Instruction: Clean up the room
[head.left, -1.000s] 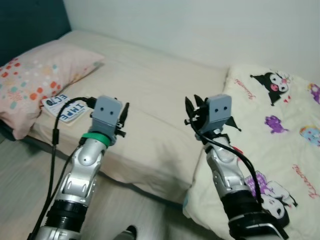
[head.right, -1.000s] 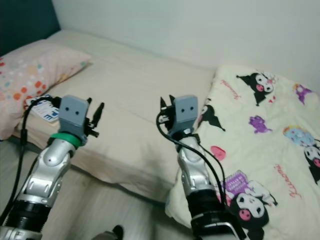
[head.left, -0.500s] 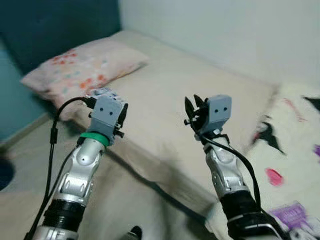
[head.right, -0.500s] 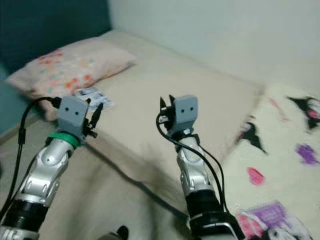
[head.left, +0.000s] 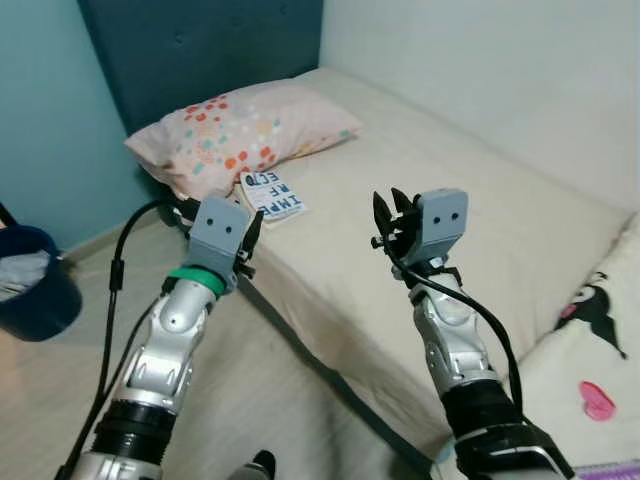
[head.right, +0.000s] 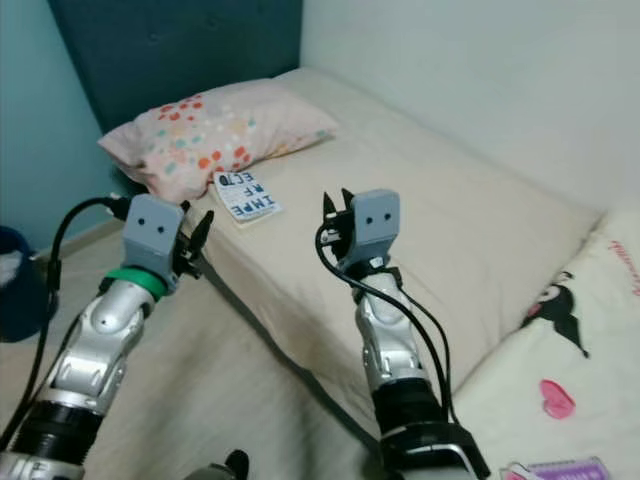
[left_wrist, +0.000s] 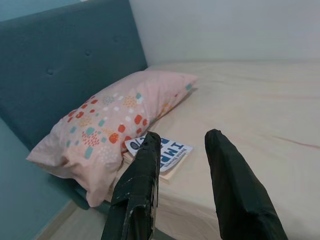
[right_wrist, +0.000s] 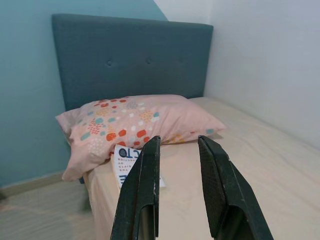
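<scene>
The book (head.left: 272, 194) lies flat on the bed (head.left: 480, 230), near the edge, and one end touches the pink spotty pillow (head.left: 240, 130). I think it is the thing I should tidy up. Its long side runs away from the pillow, along the edge of the bed.

The book is ahead of me and a bit to my left. My left gripper (left_wrist: 182, 165) is nearer to it and points right at it, with the book showing past its fingers (left_wrist: 142, 172). Those two fingers are spread apart and hold nothing. It hangs in the air over the floor, just off the side of the bed, not touching the book.

My right gripper (right_wrist: 177, 165) is up over the bed, farther from the book. Its fingers are apart too, and it holds nothing.

A dark blue basket (head.left: 35, 285) sits on the floor (head.left: 290, 400) to my far left. So I think my left arm should reach forward for the book.
</scene>
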